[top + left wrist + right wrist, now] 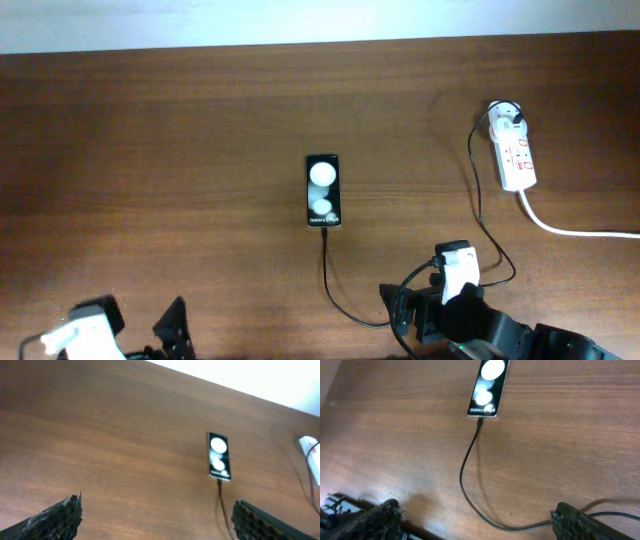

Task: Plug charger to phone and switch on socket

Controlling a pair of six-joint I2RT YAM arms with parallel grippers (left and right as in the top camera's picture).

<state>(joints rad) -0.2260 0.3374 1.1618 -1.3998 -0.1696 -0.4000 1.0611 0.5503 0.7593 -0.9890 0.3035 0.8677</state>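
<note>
Phone point(323, 190): flat at table point(150, 150) centre.
Charger point(325, 262): tip in the phone's near end, cable trailing toward the right gripper point(475, 522).
Socket point(516, 158): far right.
Left gripper point(157, 520): fingers wide, empty.
Right gripper: fingers wide, empty.

What looks like a robotics lab workbench: a wood-grain table point(150, 150), a plain white surface point(300, 20) beyond its far edge, a robot's left arm point(85, 332) and right arm point(468, 300) at the near edge, a power strip point(517, 158) at far right.
</note>
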